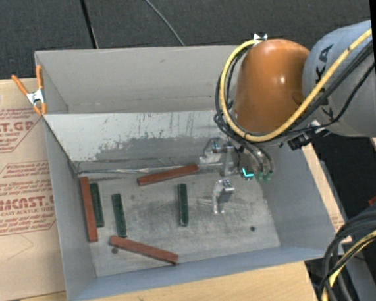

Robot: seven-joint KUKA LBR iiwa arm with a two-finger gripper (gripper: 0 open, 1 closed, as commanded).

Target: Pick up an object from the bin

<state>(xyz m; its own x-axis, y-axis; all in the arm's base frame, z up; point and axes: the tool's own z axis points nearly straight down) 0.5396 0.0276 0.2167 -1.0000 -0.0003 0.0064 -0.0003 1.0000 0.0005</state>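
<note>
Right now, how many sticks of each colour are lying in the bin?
Red-brown sticks: 3
Green sticks: 3
Total: 6

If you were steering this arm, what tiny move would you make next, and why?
Probably a short shift toward the view's left, to bring the gripper over the rightmost dark green stick. The gripper hangs over bare bin floor, and that stick looks like the nearest green one to it, lying apart from the others.
</note>
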